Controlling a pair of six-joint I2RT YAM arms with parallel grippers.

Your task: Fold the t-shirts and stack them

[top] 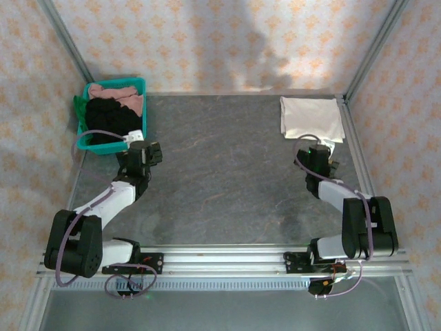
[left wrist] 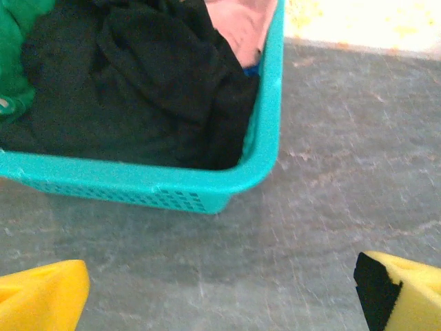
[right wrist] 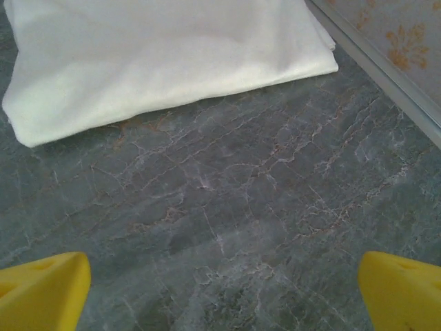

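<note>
Since the crumpled black cloth t-shirt [left wrist: 138,89] in the teal plastic bin [left wrist: 207,196] at ten o'clock looks light and limp, a raised fold seems the best hold; the folded cream-white t-shirt [right wrist: 165,55] lies at one o'clock; left gripper [left wrist: 220,293] and right gripper [right wrist: 220,293] gape empty.

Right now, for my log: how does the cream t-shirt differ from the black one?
The cream t-shirt is folded flat; the black t-shirt is crumpled. The cream t-shirt lies on the table, far right; the black t-shirt sits in the teal bin, far left. Both are soft cloth.
</note>
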